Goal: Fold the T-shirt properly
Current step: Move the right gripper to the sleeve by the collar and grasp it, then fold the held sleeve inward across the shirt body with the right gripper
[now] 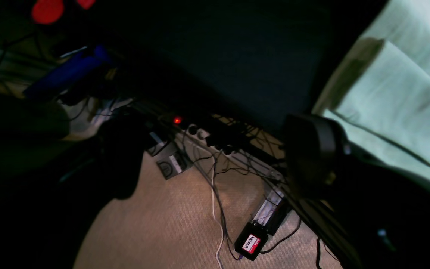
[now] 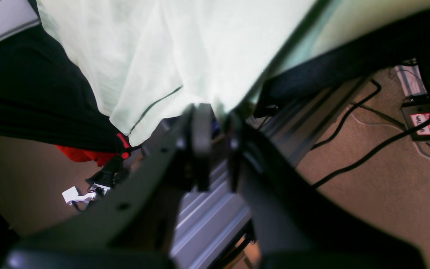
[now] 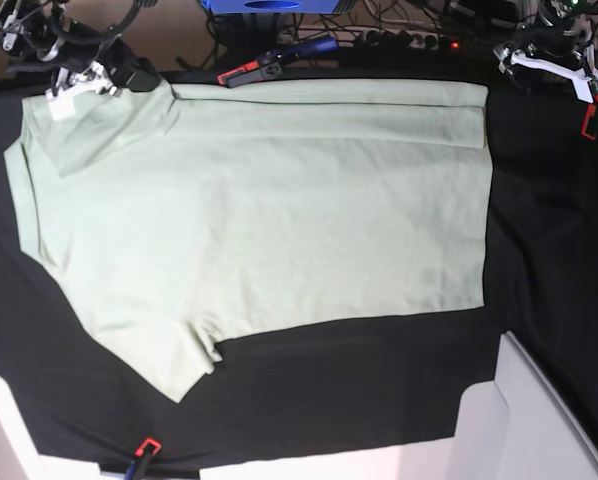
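Black cloth [image 3: 539, 250], T-shirt [image 3: 259, 220] (partly folded)

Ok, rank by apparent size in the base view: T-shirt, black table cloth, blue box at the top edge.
1. black table cloth, spans nearly the whole view
2. T-shirt
3. blue box, cut off by the frame, so only its visible part counts

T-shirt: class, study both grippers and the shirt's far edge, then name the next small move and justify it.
Probably lift the right gripper slightly and draw the pinched corner toward the near edge. Its jaws are shut on the T-shirt at the far corner, while the left gripper waits open beyond the hem, holding nothing.
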